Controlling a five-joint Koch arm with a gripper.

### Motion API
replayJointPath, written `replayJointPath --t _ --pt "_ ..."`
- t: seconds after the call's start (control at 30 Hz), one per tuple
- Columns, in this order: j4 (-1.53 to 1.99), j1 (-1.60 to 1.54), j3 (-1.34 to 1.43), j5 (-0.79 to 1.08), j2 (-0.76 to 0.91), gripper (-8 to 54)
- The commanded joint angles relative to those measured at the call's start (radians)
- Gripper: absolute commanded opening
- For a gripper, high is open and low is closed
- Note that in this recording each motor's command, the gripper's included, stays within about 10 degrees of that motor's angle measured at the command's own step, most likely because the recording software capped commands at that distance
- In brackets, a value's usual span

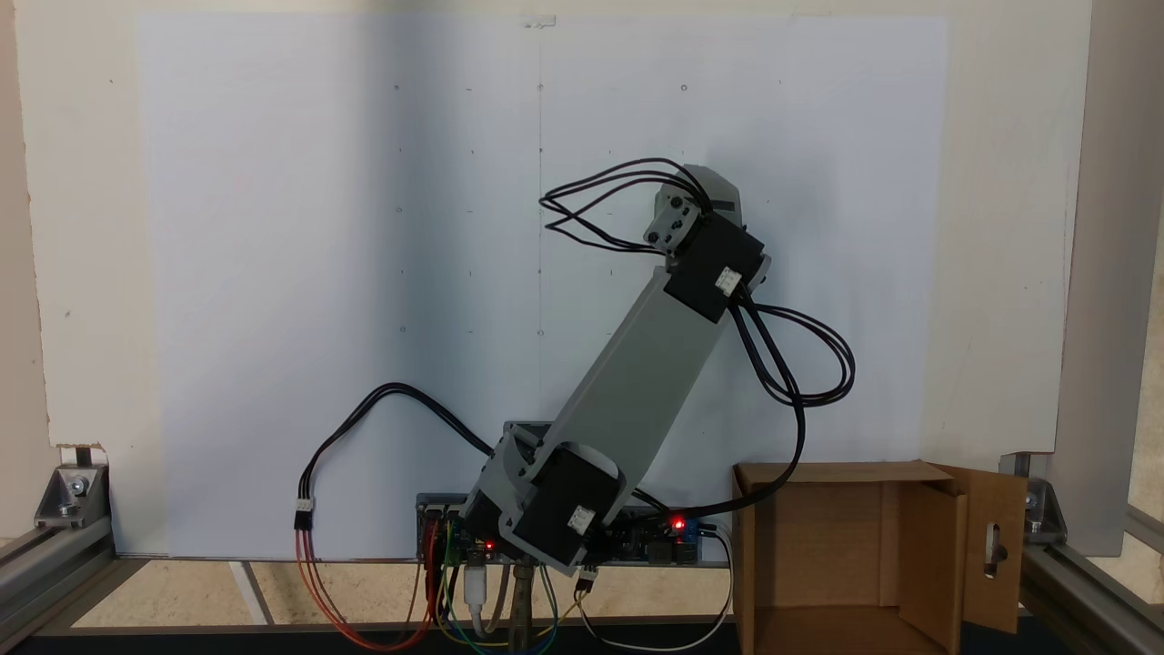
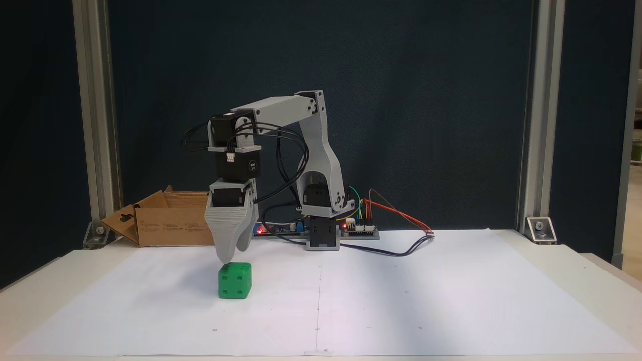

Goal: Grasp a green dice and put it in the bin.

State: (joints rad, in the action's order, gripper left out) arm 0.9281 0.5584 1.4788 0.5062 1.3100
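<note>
1. Green dice — I find it on the white paper sheet, resting flat, left of the arm's base in this fixed view; the side facing the camera shows four pips.
2. Gripper — it points straight down, tips just above the top of the dice, close to touching. The two grey jaws overlap from my angle, so I cannot tell whether they are spread or pressed together; nothing is held between them.
3. Bin — a brown cardboard box behind and left of the dice, well apart from it, with a slotted flap folded outward. In a fixed view from above, the bin sits lower right, open.
4. Controller board — beside the arm's base, red lights on, coloured wires attached.
</note>
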Motion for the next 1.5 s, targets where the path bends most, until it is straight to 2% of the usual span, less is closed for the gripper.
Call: replayJointPath --t 0.0,0.87,1.47 --pt "-0.028 0.000 -0.008 -0.063 0.040 44.0" --pt "-0.265 -0.017 0.175 -0.063 0.040 43.3" --pt "-0.324 -0.041 0.202 -0.063 0.021 43.1"
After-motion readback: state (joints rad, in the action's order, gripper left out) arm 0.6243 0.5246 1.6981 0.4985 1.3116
